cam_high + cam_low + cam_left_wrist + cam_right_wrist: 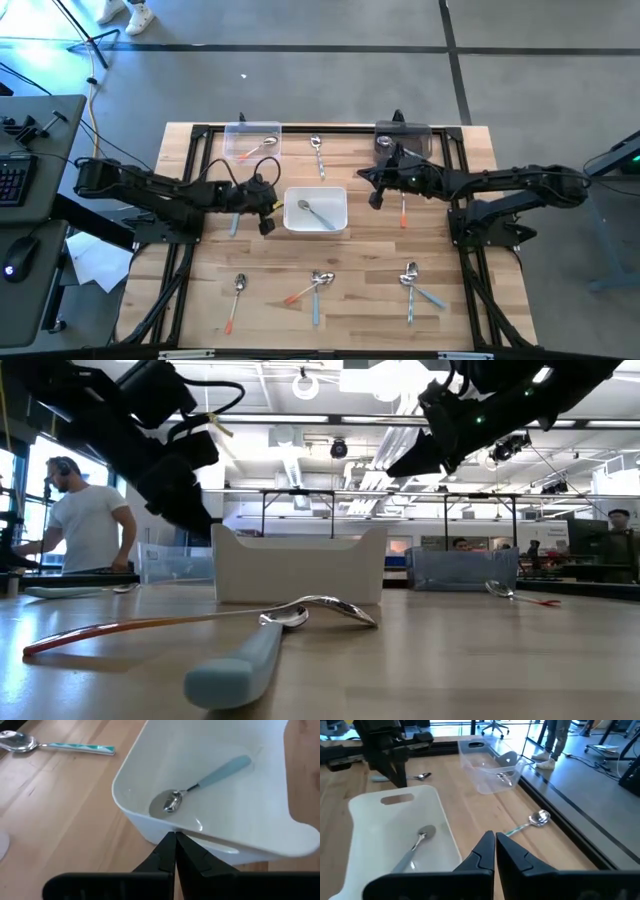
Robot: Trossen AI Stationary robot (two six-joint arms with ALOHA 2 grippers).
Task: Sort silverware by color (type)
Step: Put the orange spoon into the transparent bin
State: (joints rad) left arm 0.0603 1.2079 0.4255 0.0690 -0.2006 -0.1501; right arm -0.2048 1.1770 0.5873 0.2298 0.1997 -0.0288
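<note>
The white bin (316,210) at table centre holds 1 blue-handled spoon (320,213); other spoons lie scattered across the table (350,290). The left gripper (266,226) and right gripper (376,200) flank the bin, fingers pressed together, empty. Spoons look light, stiff and slippery; the handle seems the best hold.

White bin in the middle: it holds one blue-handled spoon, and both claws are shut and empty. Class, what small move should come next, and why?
Probably the left claw, shut and empty beside the white bin, should swing to the blue-handled spoon lying by that arm and open over it. The bin already holds a light blue spoon, so that one seems to belong with it. The right claw is also shut and empty.
</note>
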